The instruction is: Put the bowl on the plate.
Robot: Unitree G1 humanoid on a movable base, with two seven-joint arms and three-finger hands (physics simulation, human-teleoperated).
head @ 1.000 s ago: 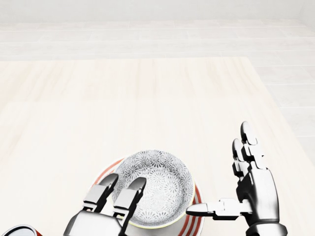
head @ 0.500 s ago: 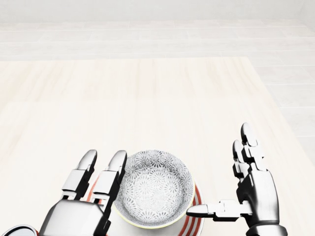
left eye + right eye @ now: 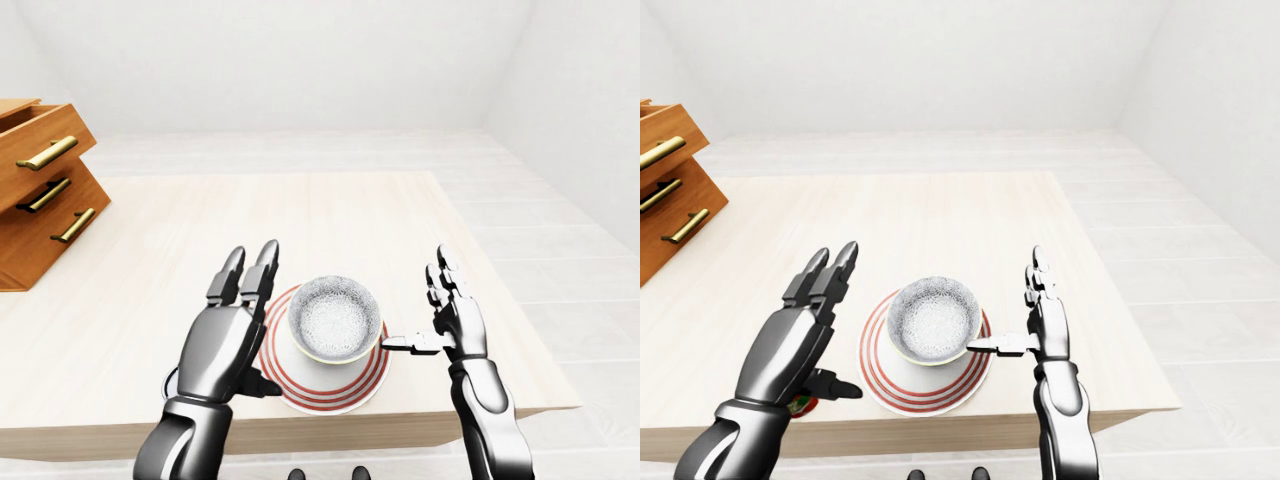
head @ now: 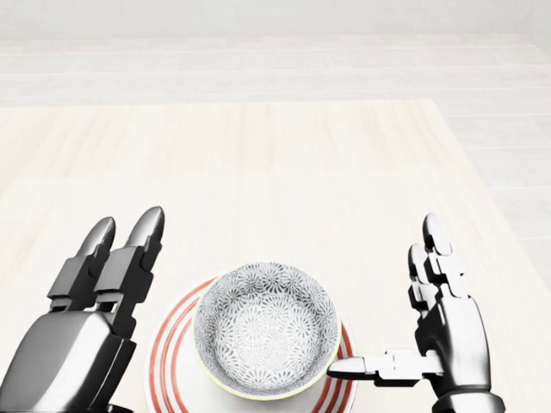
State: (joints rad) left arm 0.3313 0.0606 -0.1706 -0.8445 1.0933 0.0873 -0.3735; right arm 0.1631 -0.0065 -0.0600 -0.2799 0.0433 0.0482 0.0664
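- One bowl (image 4: 265, 331) sits on one red-striped plate (image 4: 165, 366), on the worktop (image 4: 258, 172).
- Two flank it: left robot hand (image 4: 86, 314) and right robot hand (image 4: 443, 331), both released, fingers spread.

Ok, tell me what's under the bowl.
A red-ringed plate lies under the bowl, on the wooden table; its rim shows at the front and sides. The plate's middle is hidden by the bowl.

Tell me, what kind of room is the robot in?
Probably a simple pretend dining room. There's a pale wooden table, a patterned bowl sitting on a red-striped plate, and a wooden chest of drawers at the left-eye view's left. The walls are bare white.
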